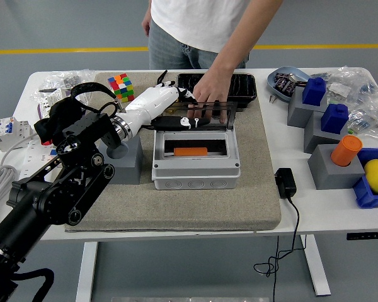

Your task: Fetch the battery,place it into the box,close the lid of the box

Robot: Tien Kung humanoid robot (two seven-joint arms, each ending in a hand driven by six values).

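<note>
The robot's black left arm (50,189) comes in from the lower left and crosses the grey felt mat (176,201) that covers the middle of the white table (327,214). Just beyond its elbow stands a grey block with a round hole (127,160). To the right of that block sits the light grey plastic box (196,157), open, with the flat orange battery (190,151) lying inside its dark recess. The arm's white forearm leads to the left hand (183,119), whose dark fingers (192,121) lie stretched out along the edge of the box's clear hinged lid (205,116), touching it; whether they pinch it or only rest there is unclear. The lid stands raised at the box's far side. A person's hand (208,94) reaches down from the far side and holds its fingertips behind the same lid. Behind it lies a black plastic tray (246,85), and to the left a multicoloured puzzle cube (120,85).
</note>
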